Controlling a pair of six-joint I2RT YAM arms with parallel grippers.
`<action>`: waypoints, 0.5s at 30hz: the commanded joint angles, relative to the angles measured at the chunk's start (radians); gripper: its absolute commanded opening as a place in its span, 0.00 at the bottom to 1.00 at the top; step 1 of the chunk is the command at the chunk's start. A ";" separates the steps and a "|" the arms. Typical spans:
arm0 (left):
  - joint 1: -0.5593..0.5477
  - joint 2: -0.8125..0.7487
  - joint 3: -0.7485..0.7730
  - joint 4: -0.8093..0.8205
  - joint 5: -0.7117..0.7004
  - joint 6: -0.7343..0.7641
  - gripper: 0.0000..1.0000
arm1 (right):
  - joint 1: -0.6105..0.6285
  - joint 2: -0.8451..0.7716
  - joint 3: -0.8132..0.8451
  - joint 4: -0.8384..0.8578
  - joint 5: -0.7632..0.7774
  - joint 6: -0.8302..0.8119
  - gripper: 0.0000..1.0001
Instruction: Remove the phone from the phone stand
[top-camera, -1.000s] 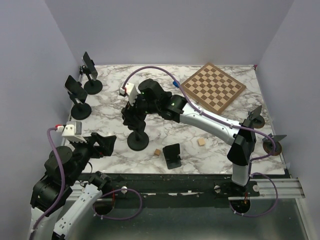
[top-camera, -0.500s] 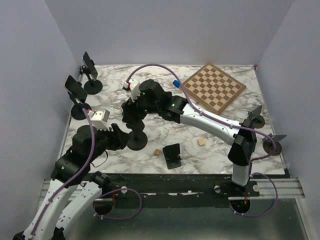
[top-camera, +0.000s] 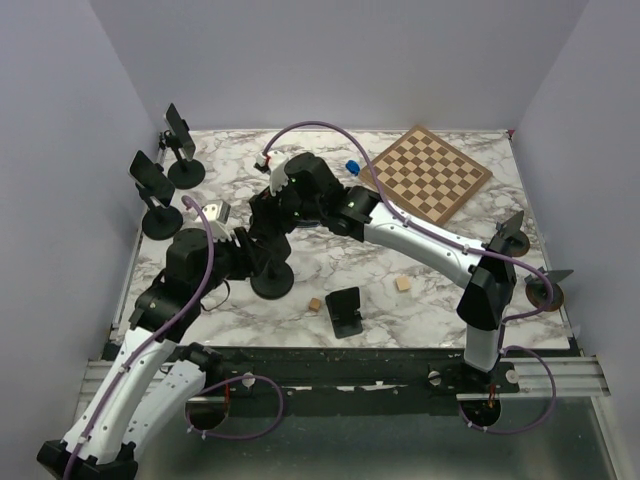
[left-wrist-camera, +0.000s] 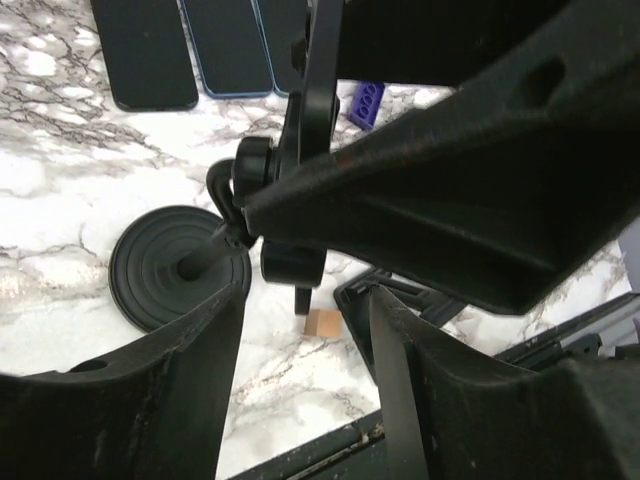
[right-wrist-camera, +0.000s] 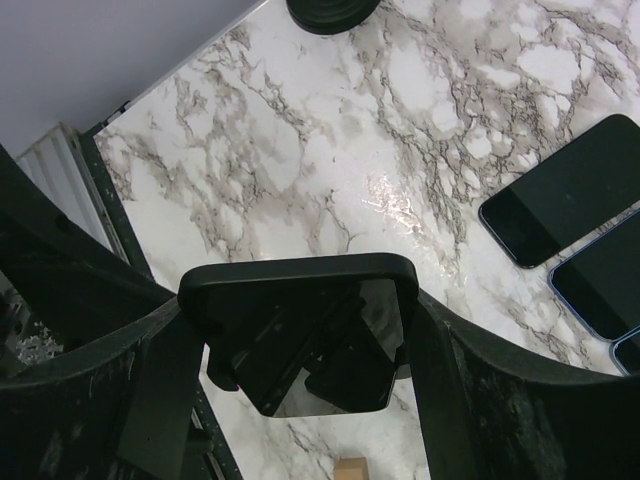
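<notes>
Gripping state, right claw: the right gripper (top-camera: 266, 222) is closed on the black glossy phone (right-wrist-camera: 300, 340), with one finger against each side edge.
Left claw: the left gripper (left-wrist-camera: 305, 300) is open. Its fingers (left-wrist-camera: 160, 400) reach toward the stand and no contact is visible.
Phone location: centre-left of the overhead view, judged to sit in the clamp of the black phone stand with round ribbed base (left-wrist-camera: 180, 268), above the white marble tabletop (right-wrist-camera: 330, 150).
Risk, stand lifts or tips: likely if the clamp holds tight during the pull, because nothing restrains the base yet.
Risk, phone slips: the edges look smooth and the contact is narrow. A drop could strike the dark phones lying flat (right-wrist-camera: 560, 205) at the right of the right wrist view.
Risk, arm collision: both grippers crowd the same stand, so a pull toward the left arm could cause contact.
Risk, stray contact: the small wooden cube (left-wrist-camera: 322, 323) lies just beside the base, but the left fingers are too high to knock it by closing.
</notes>
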 joint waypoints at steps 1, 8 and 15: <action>0.030 0.027 0.000 0.106 0.043 0.002 0.59 | 0.002 -0.023 -0.007 -0.051 -0.059 0.043 0.01; 0.058 0.072 0.003 0.141 0.092 0.009 0.53 | 0.000 -0.014 0.000 -0.051 -0.079 0.045 0.01; 0.064 0.049 -0.023 0.160 0.088 0.013 0.49 | -0.003 -0.010 -0.006 -0.037 -0.126 0.048 0.01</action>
